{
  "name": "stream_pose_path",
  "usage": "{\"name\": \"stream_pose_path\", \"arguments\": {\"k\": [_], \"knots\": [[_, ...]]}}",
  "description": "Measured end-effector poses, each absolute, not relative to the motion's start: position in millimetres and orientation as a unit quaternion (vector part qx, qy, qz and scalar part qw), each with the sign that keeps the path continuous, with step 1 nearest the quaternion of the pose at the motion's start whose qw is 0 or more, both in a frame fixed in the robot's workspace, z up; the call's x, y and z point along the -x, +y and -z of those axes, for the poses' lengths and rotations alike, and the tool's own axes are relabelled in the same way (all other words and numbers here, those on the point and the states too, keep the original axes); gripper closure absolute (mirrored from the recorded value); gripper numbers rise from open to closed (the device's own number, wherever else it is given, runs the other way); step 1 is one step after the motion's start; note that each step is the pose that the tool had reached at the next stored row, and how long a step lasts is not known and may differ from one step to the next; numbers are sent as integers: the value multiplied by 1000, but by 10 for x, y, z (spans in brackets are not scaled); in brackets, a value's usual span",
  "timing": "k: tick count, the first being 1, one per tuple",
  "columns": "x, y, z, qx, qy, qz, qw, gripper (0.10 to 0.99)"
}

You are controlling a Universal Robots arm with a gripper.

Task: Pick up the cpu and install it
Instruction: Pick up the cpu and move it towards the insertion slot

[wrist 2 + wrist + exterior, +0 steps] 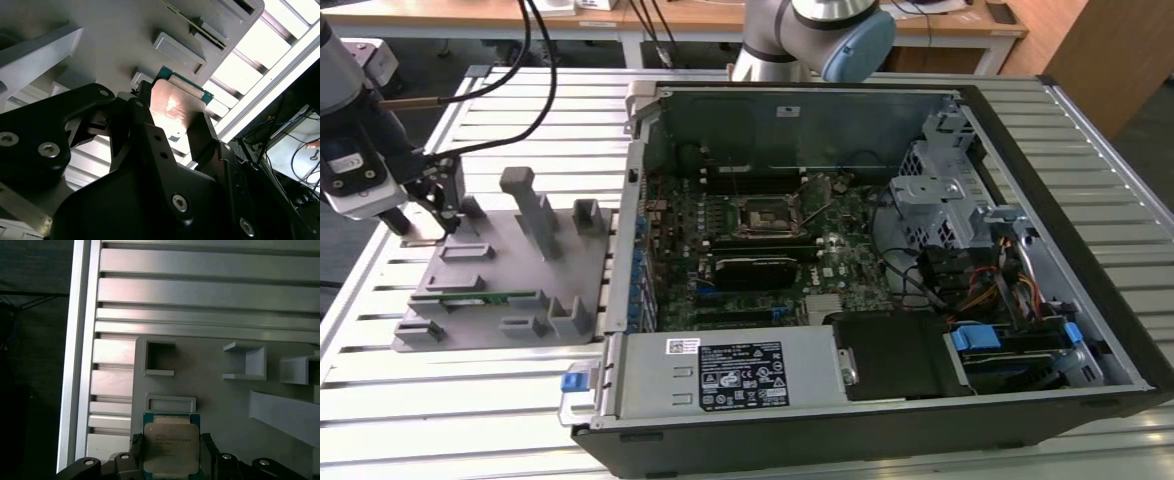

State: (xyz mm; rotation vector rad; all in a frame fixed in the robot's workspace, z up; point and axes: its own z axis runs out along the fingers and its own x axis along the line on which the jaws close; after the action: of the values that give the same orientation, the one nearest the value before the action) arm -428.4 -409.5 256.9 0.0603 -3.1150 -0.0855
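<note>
gripper (172, 454) tight on cpu (171, 440), wrist views

The place appears to be a robotics laboratory or test workshop. A work table of ribbed, slotted aluminium profiles (494, 110) is seen in the exterior view. On it, an opened black desktop computer case (854, 445) is laid on its side, with its green motherboard (761, 230) exposed. Just beside the case, a grey plastic fixture tray (507, 270) with upright posts and shallow pockets is set out. A silver and pale-blue jointed robot arm (834, 35) is seen beyond the case. A small square silver-topped cpu (171, 440) is clamped between the fingers of the black gripper (171, 460). Light wooden desks (480, 12) and hanging black cables (523, 50) are seen in the background.
</note>
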Motion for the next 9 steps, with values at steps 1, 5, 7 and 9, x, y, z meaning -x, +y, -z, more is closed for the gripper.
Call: {"name": "stream_pose_path", "arguments": {"k": [1, 5, 7, 9], "knots": [[4285, -4095, -2571, -19, -999, 27, 12, 553], [4284, -4091, -2585, -19, -999, 27, 12, 553], [4285, -4089, -2588, -19, -999, 27, 12, 553], [4285, -4081, -2609, -19, -999, 27, 12, 553]]}}
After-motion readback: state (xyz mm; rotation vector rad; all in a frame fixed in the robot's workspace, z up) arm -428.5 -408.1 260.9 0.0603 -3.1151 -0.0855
